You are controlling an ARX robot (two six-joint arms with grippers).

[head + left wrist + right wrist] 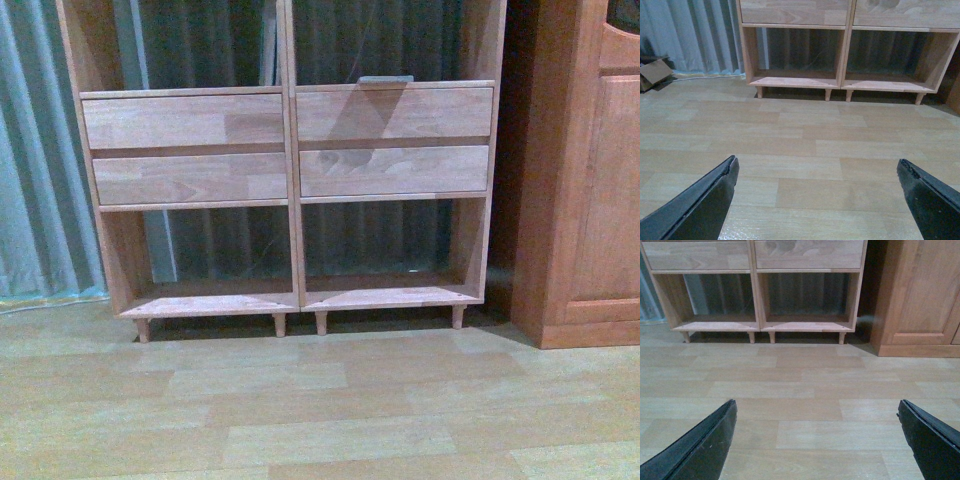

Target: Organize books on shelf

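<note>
Plank flooring (805, 125) spreads beneath us. Our left gripper (816, 160) hangs wide open, holding nothing; the shelf (292, 200) stands well ahead of it. Our right gripper (816, 402) gapes likewise. Far ahead of it, atop the right drawers (393, 113), lies a thin grey slab (385, 79), perhaps a book; we judge we must first close in squarely, keeping level.
</note>
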